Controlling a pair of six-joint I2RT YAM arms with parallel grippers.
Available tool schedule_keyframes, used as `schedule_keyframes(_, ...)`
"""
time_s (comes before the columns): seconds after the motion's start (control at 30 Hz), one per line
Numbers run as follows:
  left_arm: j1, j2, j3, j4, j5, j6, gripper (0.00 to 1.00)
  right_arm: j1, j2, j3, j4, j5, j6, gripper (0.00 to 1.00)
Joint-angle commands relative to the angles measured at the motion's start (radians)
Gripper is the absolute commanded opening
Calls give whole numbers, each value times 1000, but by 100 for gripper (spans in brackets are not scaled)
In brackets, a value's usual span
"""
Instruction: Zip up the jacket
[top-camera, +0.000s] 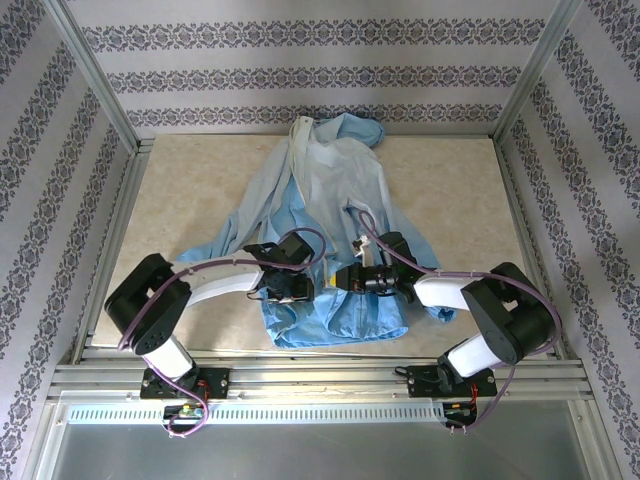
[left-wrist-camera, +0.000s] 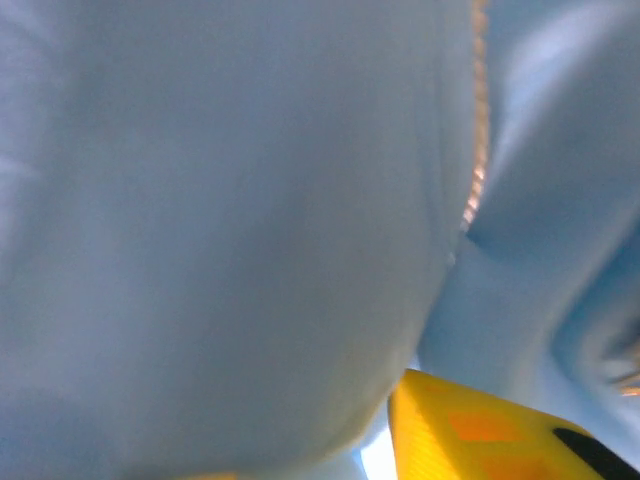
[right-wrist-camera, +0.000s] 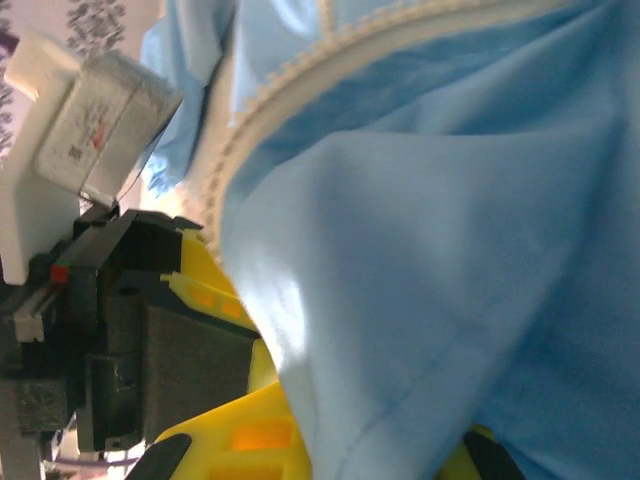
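— Jacket (top-camera: 335, 185): location?
— Spread on the table (top-camera: 190, 190), centre.
— Grips?
— Right gripper (top-camera: 345, 278) clamped on lower-front fabric. Left gripper (top-camera: 300, 290) just beside it, pressed into cloth; closure: part open.

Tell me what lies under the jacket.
The jacket lies on the table, whose beige top shows on either side of it. The part beneath the fabric is covered, so anything else there cannot be seen.

Pale walls (top-camera: 330, 60) with dark floral bands; beige mottled tabletop (top-camera: 200, 190); aluminium frame posts (top-camera: 95, 75); soft even light
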Motion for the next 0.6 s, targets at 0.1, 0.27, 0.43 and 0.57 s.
schedule_keyframes(0.1, -10, 88, 10, 54, -39, -3, 39, -6, -29, -38, -42, 104, 3, 0)
schedule_keyframes(0.27, -10, 14, -40, 105, -56, -17, 13, 13, -64, -51, -46, 118, 10, 0)
schedule_keyframes(0.43, 1, -131, -77, 94, -83, 15, 1, 30, -116, -39, -43, 80, -8, 0)
schedule_keyframes(0.57, 23, -279, -106, 108, -88, 34, 0, 34, -173, -14, -61, 33, -12, 0)
